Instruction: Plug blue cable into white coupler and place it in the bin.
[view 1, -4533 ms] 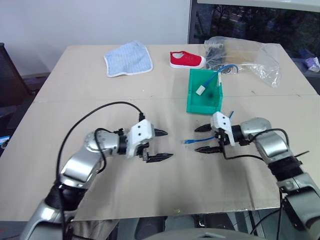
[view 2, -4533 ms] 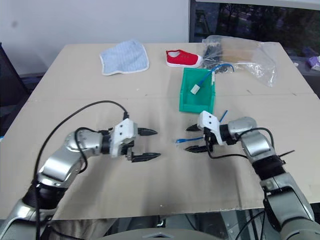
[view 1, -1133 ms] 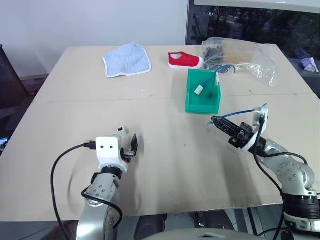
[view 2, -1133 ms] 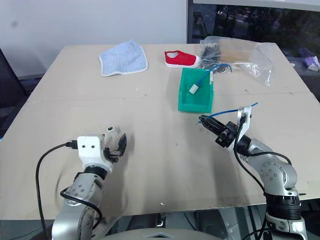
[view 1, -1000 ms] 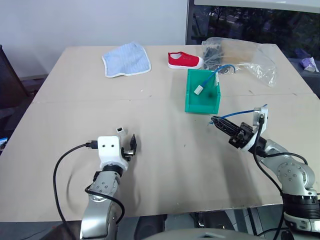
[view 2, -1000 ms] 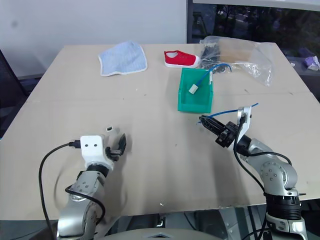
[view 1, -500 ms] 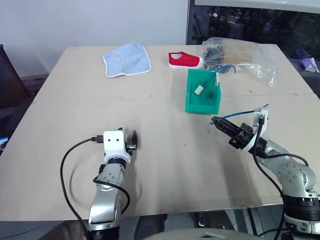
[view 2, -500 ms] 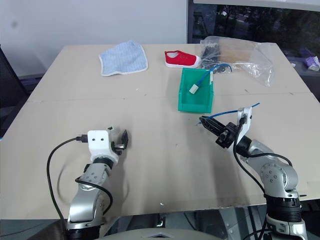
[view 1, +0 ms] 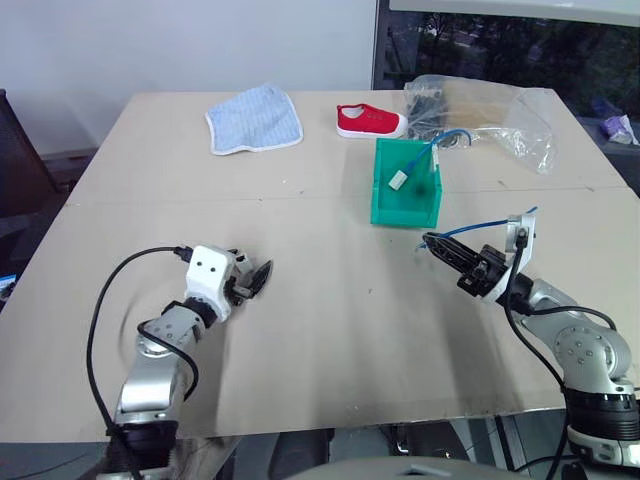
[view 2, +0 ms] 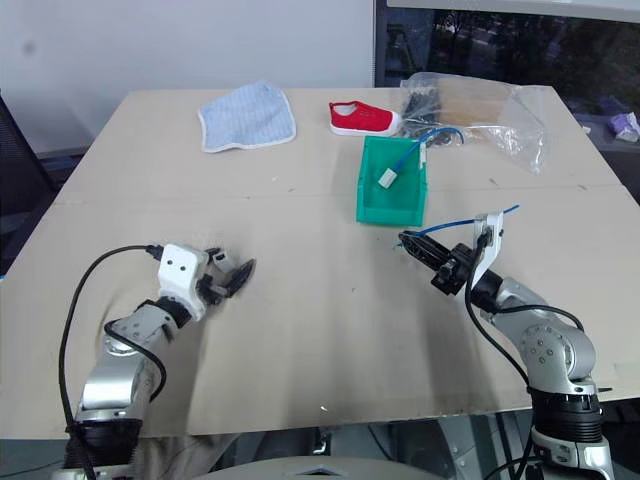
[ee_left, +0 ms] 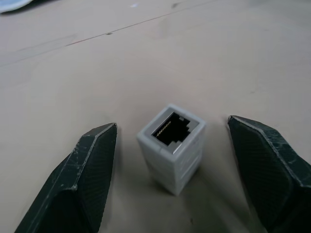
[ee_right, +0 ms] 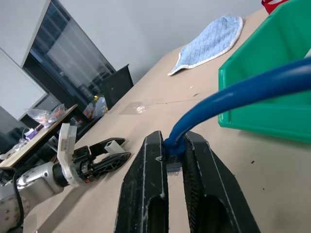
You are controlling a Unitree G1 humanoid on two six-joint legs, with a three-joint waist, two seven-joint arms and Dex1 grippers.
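Coupler pick-up pending, plug already gripped

Your left gripper [ee_left: 165, 179] stands apart, white coupler [ee_left: 171, 145] upright between its fingers (light, slick: pinch its side walls); right gripper [ee_right: 170, 160] clamps the stiff-ended, limp blue cable [ee_right: 228, 94] behind its plug.

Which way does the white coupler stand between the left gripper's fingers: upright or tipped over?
Upright. The white coupler stands on end on the table, dark socket facing up, between the open left gripper fingers, touching neither.
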